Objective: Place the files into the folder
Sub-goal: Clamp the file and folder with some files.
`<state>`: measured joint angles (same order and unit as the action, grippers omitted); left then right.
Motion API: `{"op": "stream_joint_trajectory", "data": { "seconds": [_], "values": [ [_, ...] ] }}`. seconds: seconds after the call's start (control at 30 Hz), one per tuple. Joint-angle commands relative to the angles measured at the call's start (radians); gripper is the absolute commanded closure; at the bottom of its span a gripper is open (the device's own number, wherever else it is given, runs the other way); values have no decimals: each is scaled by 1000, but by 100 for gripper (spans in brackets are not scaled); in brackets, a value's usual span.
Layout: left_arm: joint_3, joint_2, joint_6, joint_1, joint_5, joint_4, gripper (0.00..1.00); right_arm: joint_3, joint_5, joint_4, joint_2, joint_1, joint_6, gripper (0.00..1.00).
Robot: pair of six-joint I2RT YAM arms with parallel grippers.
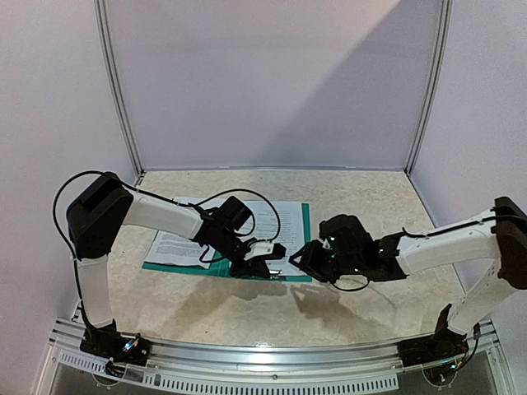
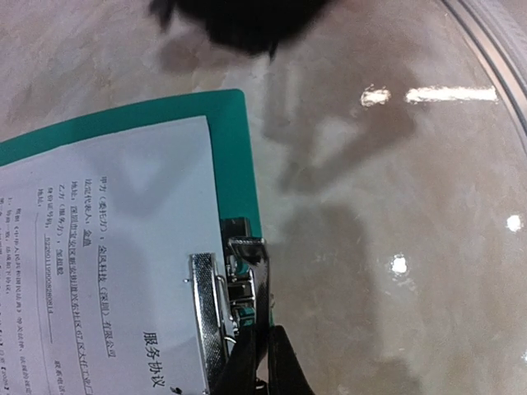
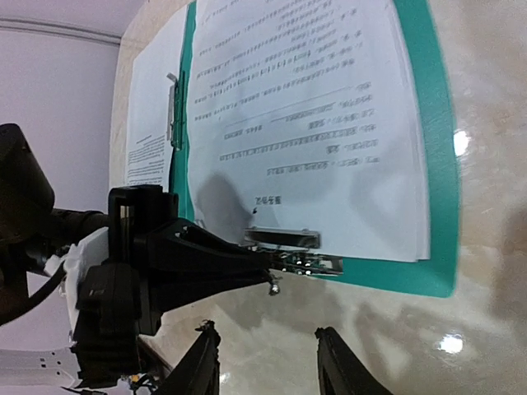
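Note:
The teal folder [image 1: 305, 239] lies open and flat in the middle of the table, with the files [image 1: 276, 220], white printed sheets, stacked on it. My left gripper [image 1: 265, 265] sits at the folder's near edge. In the left wrist view it [image 2: 263, 331] is shut on the upright lever of the metal clip [image 2: 206, 313], beside the files [image 2: 107, 239] and the folder [image 2: 235, 148]. My right gripper [image 1: 303, 257] hovers just right of it, open and holding nothing. In its own view it [image 3: 268, 346] stands over bare table, short of the clip [image 3: 284, 239], the files [image 3: 305, 99] and the folder [image 3: 440, 164].
Another printed sheet [image 1: 177, 243] overhangs the folder's left side. White walls with metal posts [image 1: 119, 90] close off the back and sides. The marbled tabletop [image 1: 362, 206] stretches around the folder.

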<state>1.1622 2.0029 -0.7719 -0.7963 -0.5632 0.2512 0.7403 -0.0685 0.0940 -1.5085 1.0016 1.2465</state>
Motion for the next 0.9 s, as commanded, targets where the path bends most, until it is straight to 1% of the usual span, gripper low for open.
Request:
{"op": "stream_joint_trajectory", "data": {
  "seconds": [0.0, 0.07, 0.2, 0.27, 0.37, 0.4, 0.63, 0.73, 0.87],
  "values": [
    [-50, 51, 5, -16, 137, 61, 100, 66, 179, 114, -149, -31, 66, 62],
    [-53, 47, 3, -17, 137, 58, 100, 81, 209, 163, -186, -38, 75, 65],
    [-53, 46, 3, -17, 138, 58, 100, 144, 230, 124, -249, -40, 38, 67],
    [-53, 48, 3, -18, 137, 57, 100, 141, 222, 124, -269, -42, 36, 70],
    [-52, 49, 6, -18, 138, 57, 100, 120, 211, 145, -280, -47, 51, 78],
    [-50, 48, 8, -18, 139, 57, 100, 120, 212, 145, -284, -49, 57, 79],
    [-44, 52, 10, -20, 140, 58, 100, 150, 192, 67, -295, -50, 35, 80],
    [-41, 55, 9, -20, 142, 64, 100, 167, 189, 54, -302, -54, 20, 89],
    [-39, 57, 6, -20, 145, 67, 100, 171, 201, 65, -312, -55, 13, 96]
  ]
}}
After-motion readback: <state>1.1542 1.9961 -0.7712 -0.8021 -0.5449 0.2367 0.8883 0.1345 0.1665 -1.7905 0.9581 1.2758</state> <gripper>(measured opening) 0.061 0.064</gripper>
